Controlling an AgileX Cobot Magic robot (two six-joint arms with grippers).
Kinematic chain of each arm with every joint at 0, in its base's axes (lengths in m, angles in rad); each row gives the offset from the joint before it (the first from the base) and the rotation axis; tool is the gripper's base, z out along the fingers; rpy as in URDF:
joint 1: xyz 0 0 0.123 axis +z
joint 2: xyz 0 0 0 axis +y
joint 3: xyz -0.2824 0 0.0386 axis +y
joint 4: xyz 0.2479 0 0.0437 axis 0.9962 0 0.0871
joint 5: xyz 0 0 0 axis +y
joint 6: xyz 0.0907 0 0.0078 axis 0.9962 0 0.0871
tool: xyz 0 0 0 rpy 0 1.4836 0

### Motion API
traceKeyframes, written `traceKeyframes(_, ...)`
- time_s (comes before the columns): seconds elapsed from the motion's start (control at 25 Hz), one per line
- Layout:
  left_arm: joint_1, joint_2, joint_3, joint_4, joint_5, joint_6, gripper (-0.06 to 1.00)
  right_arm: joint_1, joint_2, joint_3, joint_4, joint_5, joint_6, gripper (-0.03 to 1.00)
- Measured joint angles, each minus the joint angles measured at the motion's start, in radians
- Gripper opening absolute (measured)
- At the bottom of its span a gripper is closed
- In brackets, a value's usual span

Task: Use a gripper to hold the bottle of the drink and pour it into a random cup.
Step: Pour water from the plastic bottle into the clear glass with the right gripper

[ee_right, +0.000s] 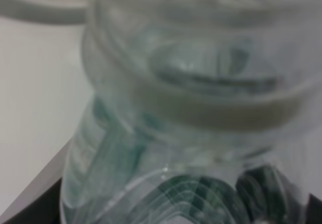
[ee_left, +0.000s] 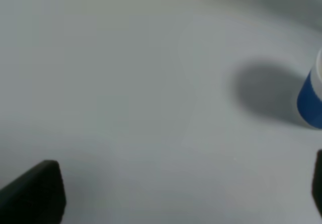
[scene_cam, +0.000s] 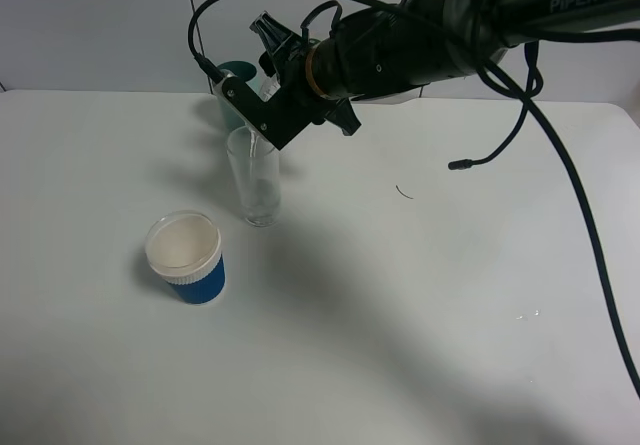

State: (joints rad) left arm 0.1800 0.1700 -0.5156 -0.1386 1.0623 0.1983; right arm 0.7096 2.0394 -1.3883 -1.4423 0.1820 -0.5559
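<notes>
One small clear bottle (ee_right: pixel 191 108) fills the right wrist view, so close that it blurs. Its ribbed walls show, but its mouth is hard to trace. The right gripper (scene_cam: pixel 268 105) is clamped on it, with the dark fingers (ee_right: pixel 25 209) barely showing at the picture's edge.

From the high camera the bottle is almost wholly hidden behind that black gripper, tipped directly above the tall clear glass (scene_cam: pixel 254 180). Whether liquid is running I cannot tell. A teal cup (scene_cam: pixel 236 73) stands behind the glass, mostly covered by the gripper. A blue cup (scene_cam: pixel 187 258) with a white rim stands near the glass, to its front left, on the white table (scene_cam: pixel 420 305).

The left gripper (ee_left: pixel 176 194) is spread wide over bare table, with only its two fingertips in frame. The blue cup is cut off at that view's edge.
</notes>
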Motion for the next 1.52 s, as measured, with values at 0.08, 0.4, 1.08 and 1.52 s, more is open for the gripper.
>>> traceKeyframes(0.08,0.000,0.000,0.000,0.000,0.000,0.000,0.99,0.000,0.000,0.000,0.000,0.000,-0.001,0.56)
traceKeyframes(0.4,0.000,0.000,0.000,0.000,0.000,0.000,0.99,0.000,0.000,-0.001,0.000,0.000,-0.027,0.56)
traceKeyframes(1.08,0.000,0.000,0.000,0.000,0.000,0.000,0.99,0.000,0.000,-0.001,0.000,0.000,-0.028,0.56)
traceKeyframes(1.52,0.000,0.000,0.000,0.000,0.000,0.000,0.99,0.000,-0.001,-0.001,0.000,0.000,-0.042,0.56)
